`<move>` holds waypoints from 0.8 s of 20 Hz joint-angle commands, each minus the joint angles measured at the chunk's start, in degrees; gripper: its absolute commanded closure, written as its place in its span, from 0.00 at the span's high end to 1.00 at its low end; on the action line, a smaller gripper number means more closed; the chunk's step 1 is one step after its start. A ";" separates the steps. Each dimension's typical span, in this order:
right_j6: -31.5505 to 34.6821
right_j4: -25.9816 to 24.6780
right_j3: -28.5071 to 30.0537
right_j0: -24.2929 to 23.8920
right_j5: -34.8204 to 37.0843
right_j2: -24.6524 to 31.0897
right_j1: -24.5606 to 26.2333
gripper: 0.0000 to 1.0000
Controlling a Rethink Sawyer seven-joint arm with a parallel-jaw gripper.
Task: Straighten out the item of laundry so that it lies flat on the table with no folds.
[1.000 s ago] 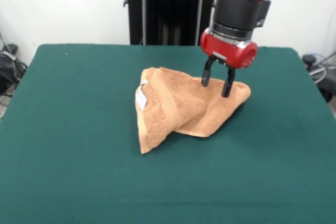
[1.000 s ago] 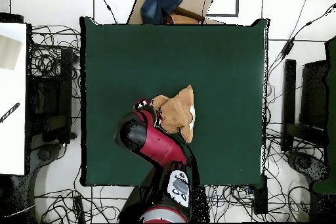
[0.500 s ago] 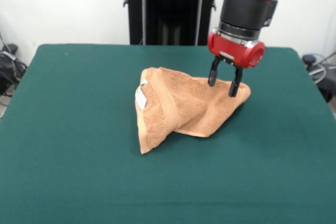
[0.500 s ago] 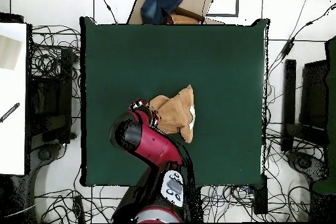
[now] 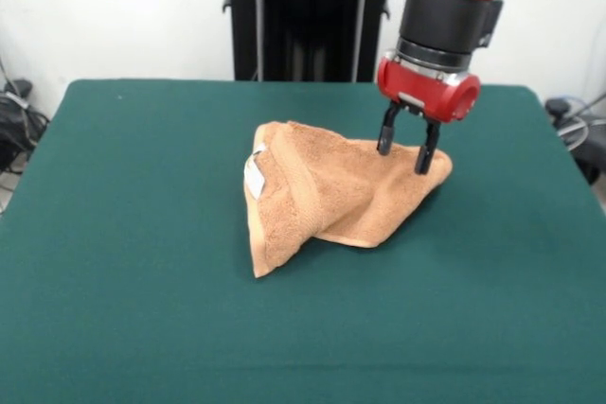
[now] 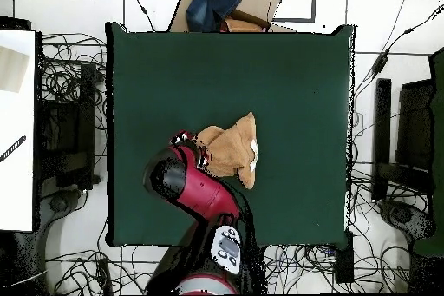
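Arm upright; gripper (image 5: 408, 151) pointing down, fingers spread, over one folded towel (image 5: 322, 194); one table (image 5: 142, 319).

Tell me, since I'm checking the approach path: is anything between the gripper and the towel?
Nothing visible. The gripper hangs open right over the far right corner of the towel, fingers straddling the crumpled cloth. Around the towel only the table shows, its green top bare of other objects.

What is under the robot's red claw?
The gripper, fingers apart, hangs over a corner of the folded orange towel on the green table. Whatever lies beneath the towel's folds is covered.
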 commanded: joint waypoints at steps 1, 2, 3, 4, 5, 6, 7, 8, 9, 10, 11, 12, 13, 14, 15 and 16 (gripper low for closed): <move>16.07 4.83 3.00 2.67 1.40 -1.25 0.39 1.00; 16.18 5.15 3.08 3.02 1.45 -1.29 0.39 1.00; 16.26 5.59 3.04 3.48 1.70 -1.53 0.42 1.00; 16.47 6.22 3.03 4.22 1.88 -1.82 0.52 1.00; 16.56 6.79 2.98 4.87 2.10 -2.18 0.58 1.00; 16.58 7.26 2.95 5.37 2.27 -2.51 0.63 1.00; 16.56 7.56 2.95 5.68 2.47 -2.65 0.62 1.00; 16.55 7.86 2.95 5.99 2.66 -2.80 0.61 1.00; 16.48 7.97 3.01 5.98 2.78 -2.68 0.53 1.00; 16.44 8.06 3.12 6.00 2.57 -2.59 0.51 1.00; 16.41 8.16 3.23 6.01 2.36 -2.50 0.49 1.00; 16.28 8.25 3.24 5.94 2.33 -2.43 0.51 1.00; 16.07 8.25 3.20 5.68 2.24 -2.34 0.58 1.00; 15.99 8.17 3.23 5.43 2.04 -2.08 0.57 1.00; 15.98 8.14 3.27 5.31 1.86 -1.93 0.56 1.00; 15.97 8.10 3.32 5.19 1.68 -1.78 0.54 1.00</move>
